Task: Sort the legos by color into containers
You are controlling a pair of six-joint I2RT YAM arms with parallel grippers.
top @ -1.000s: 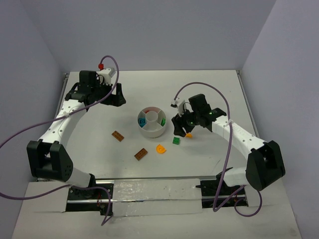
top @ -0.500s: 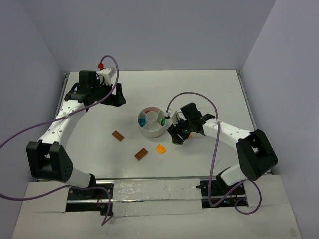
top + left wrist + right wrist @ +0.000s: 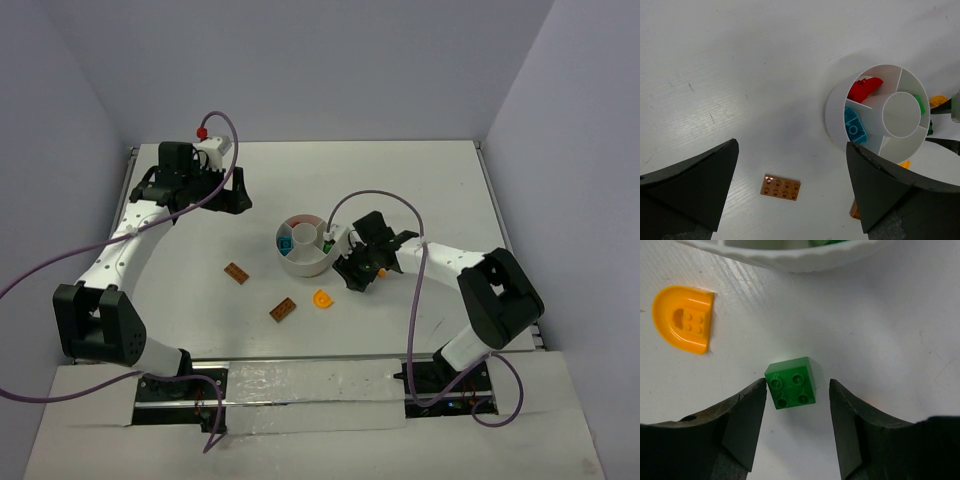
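My right gripper [image 3: 357, 275] [image 3: 796, 386] is low over the table just right of the white dish [image 3: 300, 267] [image 3: 790, 257], open. A green lego [image 3: 791, 382] lies flat between its fingers. The left finger sits at the brick's corner and a gap shows on the right side. The arm hides this brick in the top view. The dish [image 3: 836, 112] holds a red lego [image 3: 864, 89], a teal lego [image 3: 855, 127] and a green lego [image 3: 919, 104] in separate wedges. My left gripper [image 3: 195, 200] [image 3: 791, 144] hangs wide open and empty, high above the table's far left.
A yellow-orange half-round piece [image 3: 684, 317] [image 3: 322, 298] lies in front of the dish. Two brown-orange plates [image 3: 237, 272] [image 3: 283, 310] lie left of it, one seen whole from the left wrist [image 3: 780, 187]. An orange piece [image 3: 938, 100] peeks out behind my right gripper.
My right gripper has come down around the green lego, its jaws slightly narrower. The left arm has not moved.
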